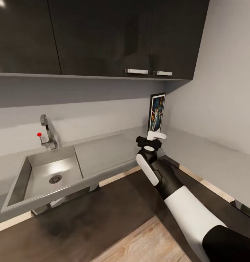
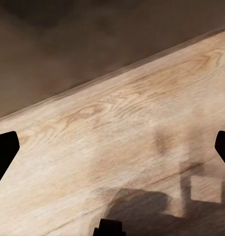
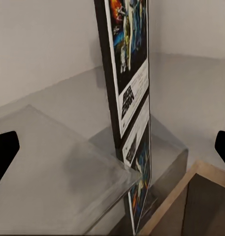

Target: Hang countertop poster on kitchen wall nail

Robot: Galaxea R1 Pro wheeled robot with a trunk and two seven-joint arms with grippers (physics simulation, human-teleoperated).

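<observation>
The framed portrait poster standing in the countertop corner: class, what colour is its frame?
Black frame on the poster, clearest in the right wrist view.

Poster [image 1: 156, 112] upright in countertop [image 1: 103, 153] corner, sink [image 1: 48, 174] left.

A black-framed poster [image 1: 157, 112] of dark-blue film art with a white border stands upright, right of centre in the head view, in the back corner of the grey steel kitchen countertop [image 1: 103, 153], against the pale wall.
</observation>
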